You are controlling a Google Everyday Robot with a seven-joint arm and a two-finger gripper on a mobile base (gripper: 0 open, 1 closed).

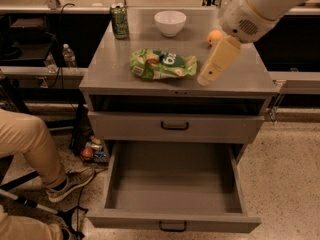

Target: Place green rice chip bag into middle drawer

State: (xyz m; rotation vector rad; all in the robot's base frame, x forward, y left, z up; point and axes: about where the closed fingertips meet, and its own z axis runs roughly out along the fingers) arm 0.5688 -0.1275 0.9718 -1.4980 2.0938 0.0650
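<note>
near: deep grey metal middle drawer (pixel 172 186) stands open | surface (pixel 105 74) front edge: crinkly bright-green rice chip bag (pixel 162 64) lies flat | my cream pincer (pixel 209 73) hovers just right of it, opening I cannot tell | risk: shallow pinch slips off crinkly film or shoves bag over front edge | far-right edge: round orange fruit (pixel 215 35) could roll if brushed

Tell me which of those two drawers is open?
The lower drawer, pulled right out; the upper drawer is shut. The tool hangs over the cabinet top.
</note>
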